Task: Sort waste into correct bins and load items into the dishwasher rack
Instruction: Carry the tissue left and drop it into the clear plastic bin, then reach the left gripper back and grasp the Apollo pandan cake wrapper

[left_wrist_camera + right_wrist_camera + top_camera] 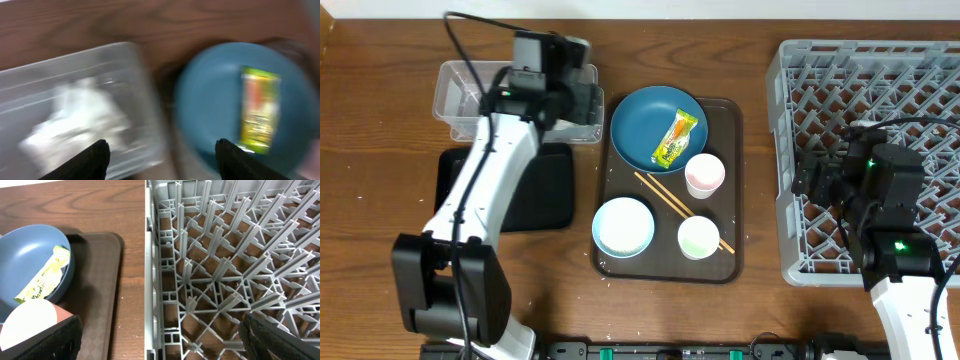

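The clear tub [450, 95] stands at the back left, with crumpled white tissue [75, 115] inside it. The black tray [545, 190] lies just in front of it. My left gripper [582, 100] [160, 155] is open and empty, between the tub's right end and the dark-blue plate [640, 130]. The yellow-green wrapper [678, 137] lies on that plate. The white bowl [623, 226], pinkish cup [705, 173], greenish cup [698, 238] and chopsticks [665, 195] are on the brown tray. My right gripper [815, 180] [162, 335] is open and empty over the left edge of the grey rack [880, 80].
The brown serving tray [730, 120] sits mid-table between the bins and the rack. A few white specks [136, 336] lie on the wood between tray and rack. The left wrist view is motion-blurred.
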Available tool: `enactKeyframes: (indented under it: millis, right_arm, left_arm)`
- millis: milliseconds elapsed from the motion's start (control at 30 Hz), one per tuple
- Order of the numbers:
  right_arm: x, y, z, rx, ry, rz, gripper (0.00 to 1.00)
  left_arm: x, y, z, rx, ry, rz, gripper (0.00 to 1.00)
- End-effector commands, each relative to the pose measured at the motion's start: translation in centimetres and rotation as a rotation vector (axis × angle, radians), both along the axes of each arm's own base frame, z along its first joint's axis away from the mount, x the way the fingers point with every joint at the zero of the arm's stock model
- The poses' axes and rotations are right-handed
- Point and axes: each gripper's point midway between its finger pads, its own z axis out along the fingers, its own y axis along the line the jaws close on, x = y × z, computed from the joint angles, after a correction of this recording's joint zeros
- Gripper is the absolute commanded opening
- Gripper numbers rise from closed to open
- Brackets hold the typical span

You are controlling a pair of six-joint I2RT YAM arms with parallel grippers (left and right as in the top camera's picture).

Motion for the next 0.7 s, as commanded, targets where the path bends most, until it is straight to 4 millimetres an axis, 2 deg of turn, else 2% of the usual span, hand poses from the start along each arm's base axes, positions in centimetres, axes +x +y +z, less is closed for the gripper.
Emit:
enactKeyframes:
  millis: [0, 167, 300, 433, 600, 667]
  right_arm:
    - [0.3, 0.4, 1.1, 0.01, -0.025, 0.008, 0.99]
    - [0.3, 0.4, 1.1, 0.01, -0.025, 0.008, 0.99]
    - [0.3, 0.4, 1.1, 0.011, -0.025, 0.008, 0.99]
    - [0.3, 0.4, 1.1, 0.01, -0.025, 0.008, 0.99]
    - [0.3, 0.4, 1.1, 0.01, -0.025, 0.008, 0.99]
    - [0.3, 0.4, 1.1, 0.01, -0.025, 0.008, 0.99]
  left_arm:
    - [-1.9, -5.6, -0.5, -0.091, 0.04, -0.155, 0.71]
    - [-2.9, -9.9, -3.8, -0.071, 0.096, -0.248, 0.71]
    - [-3.0, -11.8, -7.3, -0.058, 0.142, -0.284, 0.71]
    - [-2.9, -12.9, -10.7, -0.047, 0.181, -0.303, 0.7]
    - [-3.2, -13.6, -13.4, -0.035, 0.219, -0.315, 0.7]
    - [-3.4, -13.7, -14.2, -0.03, 0.235, -0.317, 0.64]
